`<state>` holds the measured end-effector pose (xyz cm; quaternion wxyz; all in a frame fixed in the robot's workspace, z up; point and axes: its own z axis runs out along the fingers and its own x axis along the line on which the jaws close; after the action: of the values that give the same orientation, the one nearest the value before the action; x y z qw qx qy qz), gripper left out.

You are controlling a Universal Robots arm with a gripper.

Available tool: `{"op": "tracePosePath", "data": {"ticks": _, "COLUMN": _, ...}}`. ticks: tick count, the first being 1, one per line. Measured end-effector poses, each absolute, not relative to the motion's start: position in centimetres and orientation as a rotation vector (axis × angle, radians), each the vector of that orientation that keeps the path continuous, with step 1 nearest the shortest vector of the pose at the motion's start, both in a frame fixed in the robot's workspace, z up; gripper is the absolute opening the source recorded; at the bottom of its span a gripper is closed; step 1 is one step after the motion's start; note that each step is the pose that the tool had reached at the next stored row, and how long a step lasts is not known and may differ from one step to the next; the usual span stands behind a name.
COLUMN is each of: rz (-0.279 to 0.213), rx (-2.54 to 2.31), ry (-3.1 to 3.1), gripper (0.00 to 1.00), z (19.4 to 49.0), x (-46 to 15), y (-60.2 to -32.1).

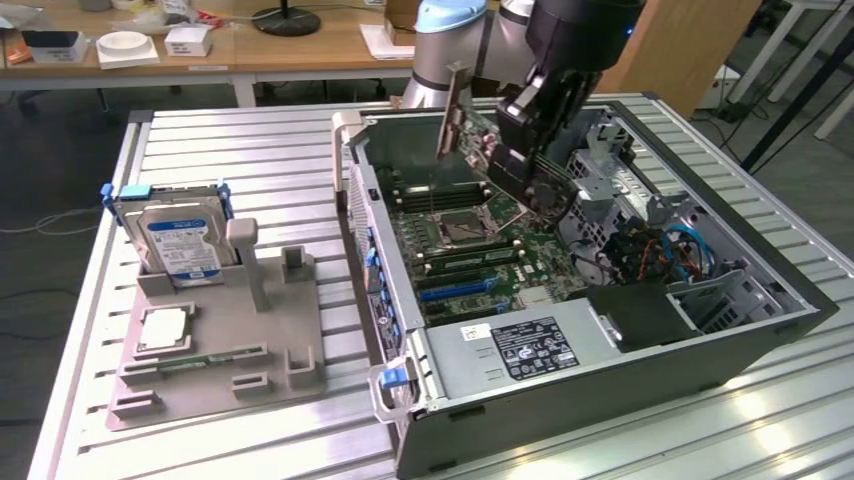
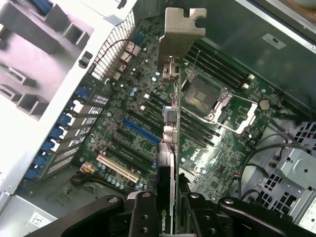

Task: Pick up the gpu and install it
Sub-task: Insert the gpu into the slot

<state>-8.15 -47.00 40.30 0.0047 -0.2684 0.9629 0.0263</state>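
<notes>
You have the gpu (image 2: 170, 123) pinched edge-on between the fingers (image 2: 143, 217) of the gripper (image 2: 170, 212). They are pressed against its two flat faces near the middle, and the metal bracket (image 2: 180, 29) sticks out at the far end. In the exterior view the card (image 1: 467, 128) hangs upright inside the open computer case (image 1: 747, 340), above the motherboard (image 2: 118, 113) and clear of it, near the CPU socket (image 2: 205, 96). The blue expansion slot (image 2: 140, 131) lies just to one side of the card's line.

Treat the card as light, stiff and thin, but fragile: its faces carry small components and its contact edge is bare. A hold on the flat faces, like this one, looks sound. The smooth faces could slip or twist if the card is pushed off-axis. The hard drive (image 1: 180, 245) stands in its holder on the surface (image 1: 240, 150), well apart.
</notes>
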Motion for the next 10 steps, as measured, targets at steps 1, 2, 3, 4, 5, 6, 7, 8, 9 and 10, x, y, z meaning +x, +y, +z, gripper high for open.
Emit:
{"op": "tracePosePath", "data": {"ticks": 1, "rz": 0.083, "rx": -0.853, "ry": 3.013, "gripper": 0.26, "z": 40.3, "x": -8.15, "y": -46.99}}
{"op": "tracePosePath", "data": {"ticks": 2, "rz": 0.083, "rx": -0.866, "ry": 3.009, "gripper": 0.26, "z": 40.29, "x": -8.14, "y": -47.0}}
{"op": "tracePosePath", "data": {"ticks": 3, "rz": 0.083, "rx": -0.879, "ry": 3.006, "gripper": 0.26, "z": 40.29, "x": -8.14, "y": -46.99}}
{"op": "tracePosePath", "data": {"ticks": 4, "rz": 0.083, "rx": -0.892, "ry": 3.002, "gripper": 0.26, "z": 40.29, "x": -8.13, "y": -46.99}}
{"op": "tracePosePath", "data": {"ticks": 5, "rz": 0.083, "rx": -0.905, "ry": 2.999, "gripper": 0.26, "z": 40.29, "x": -8.12, "y": -47.0}}
{"op": "tracePosePath", "data": {"ticks": 6, "rz": 0.083, "rx": -0.918, "ry": 2.995, "gripper": 0.26, "z": 40.29, "x": -8.12, "y": -46.99}}
{"op": "tracePosePath", "data": {"ticks": 7, "rz": 0.083, "rx": -0.931, "ry": 2.991, "gripper": 0.26, "z": 40.29, "x": -8.12, "y": -46.99}}
{"op": "tracePosePath", "data": {"ticks": 8, "rz": 0.083, "rx": -0.944, "ry": 2.987, "gripper": 0.26, "z": 40.29, "x": -8.11, "y": -46.99}}
{"op": "tracePosePath", "data": {"ticks": 9, "rz": 0.083, "rx": -0.956, "ry": 2.984, "gripper": 0.26, "z": 40.28, "x": -8.11, "y": -47.0}}
{"op": "tracePosePath", "data": {"ticks": 10, "rz": 0.083, "rx": -0.969, "ry": 2.98, "gripper": 0.26, "z": 40.28, "x": -8.1, "y": -46.99}}
